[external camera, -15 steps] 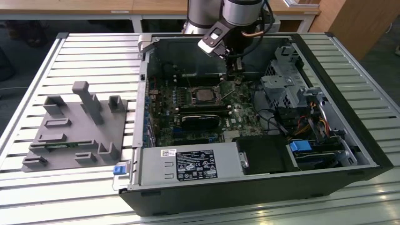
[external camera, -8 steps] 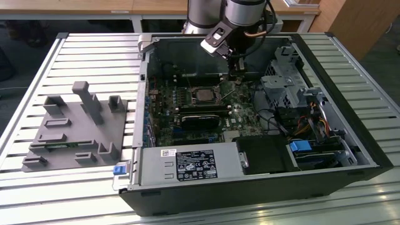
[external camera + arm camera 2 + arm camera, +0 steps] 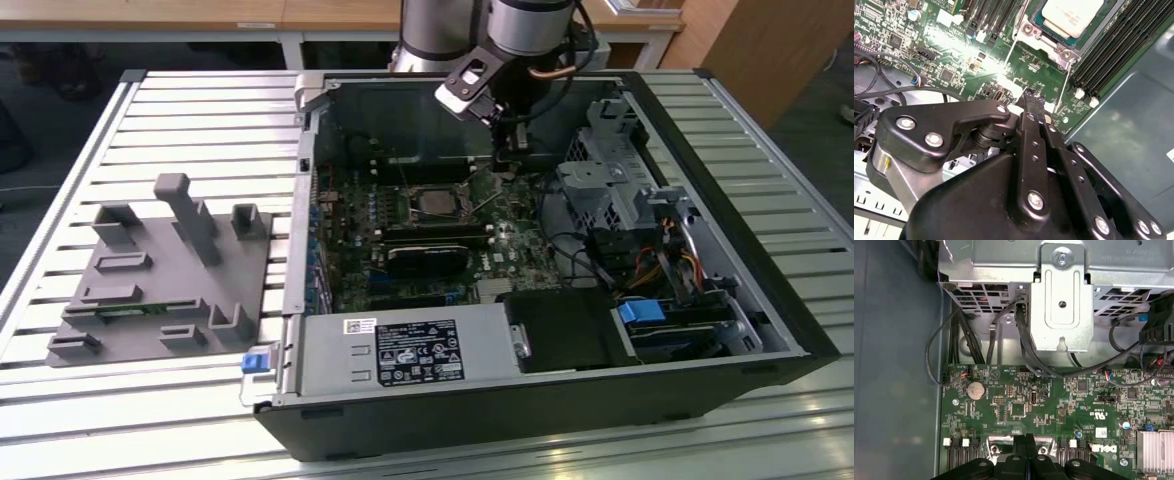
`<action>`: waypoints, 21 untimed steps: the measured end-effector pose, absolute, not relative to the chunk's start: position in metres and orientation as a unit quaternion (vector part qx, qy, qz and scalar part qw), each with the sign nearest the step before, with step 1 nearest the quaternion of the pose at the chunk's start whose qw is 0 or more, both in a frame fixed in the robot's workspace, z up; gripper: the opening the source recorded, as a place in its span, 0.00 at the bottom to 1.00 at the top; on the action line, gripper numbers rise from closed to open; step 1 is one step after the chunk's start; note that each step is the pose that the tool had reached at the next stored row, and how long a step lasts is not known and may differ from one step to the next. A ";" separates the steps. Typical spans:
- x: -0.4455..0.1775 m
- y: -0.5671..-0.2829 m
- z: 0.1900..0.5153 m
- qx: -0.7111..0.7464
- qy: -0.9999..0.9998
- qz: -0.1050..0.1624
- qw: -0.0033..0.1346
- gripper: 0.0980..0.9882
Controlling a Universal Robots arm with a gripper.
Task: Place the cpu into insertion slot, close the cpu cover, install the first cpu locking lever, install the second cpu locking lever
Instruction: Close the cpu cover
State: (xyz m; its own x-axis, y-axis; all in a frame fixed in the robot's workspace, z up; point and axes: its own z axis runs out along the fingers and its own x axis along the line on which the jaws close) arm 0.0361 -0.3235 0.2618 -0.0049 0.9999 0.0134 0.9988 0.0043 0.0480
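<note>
Black fingers of the gripper are pressed together, nothing visible between them, tips low over the green motherboard. Just ahead of them a thin locking lever runs back toward the socket; a sideways slip here could bend it or scrape the small board parts around it. Beyond lies the cpu, seated in the insertion slot with the cpu cover framing it; whether the cover is latched cannot be told. Memory slots flank the socket closely. Farther off, the drive cage and loose cables pose a snag risk. The case wall hems the opposite side, so free room looks mostly upward.
</note>
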 end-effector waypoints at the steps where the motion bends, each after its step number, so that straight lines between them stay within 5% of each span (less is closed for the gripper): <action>1: 0.037 -0.324 0.262 0.705 0.709 0.022 0.012 0.01; 21: 0.051 -0.323 0.260 0.704 0.710 0.019 0.010 0.01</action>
